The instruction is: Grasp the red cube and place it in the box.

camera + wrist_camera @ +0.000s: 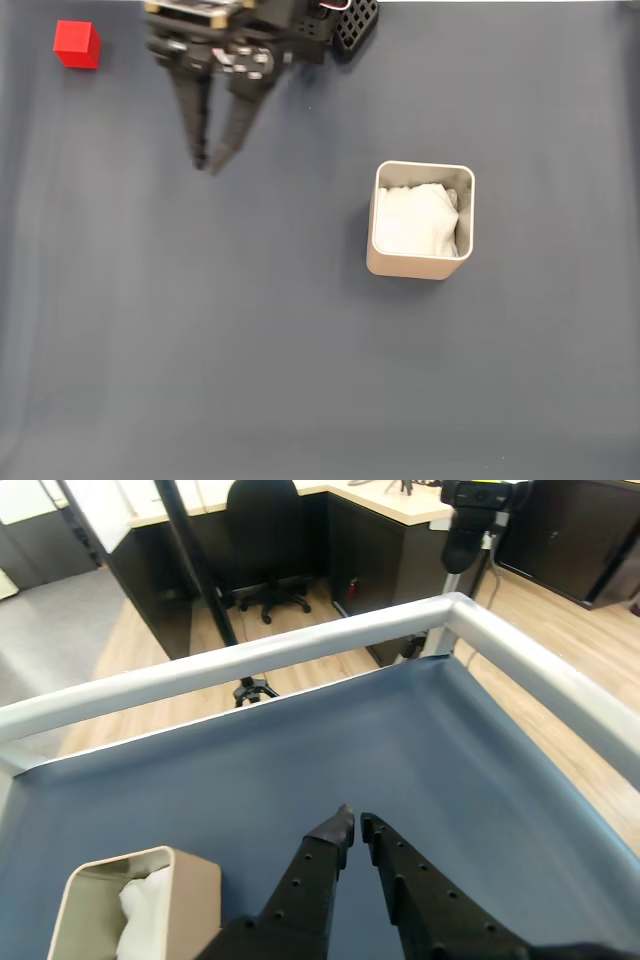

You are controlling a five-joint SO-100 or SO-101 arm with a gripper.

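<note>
In the fixed view the cube (77, 44) sits at the far upper left of the grey worktop (300, 380), well to the left of the pincer (210, 162) and apart from it, level with the arm's body rather than the fingertips. It rests flat with nothing touching it.

Next to the right comes the arm (240, 30), black, entering from the top edge. Its two long tapering fingers (190, 110) point down the picture and converge, so the tips lie almost together with just a thin slit between them. Nothing is held between them. The wrist view shows the same: the pincer (355, 825) reaches up from the bottom edge, its tips nearly closed on empty air over bare blue-grey cloth.

Farther right in the fixed view stands the box (421, 265), below and to the right of the fingertips and well apart from them. It is beige with rounded corners, upright, with crumpled white padding (415, 222) inside. In the wrist view the box (190, 890) shows at the lower left, just beside the left finger, cut by the bottom edge.

Beyond the pincer in the wrist view a pale rail (300, 650) borders the worktop, and behind it a wood floor and a black office chair (265, 530).
</note>
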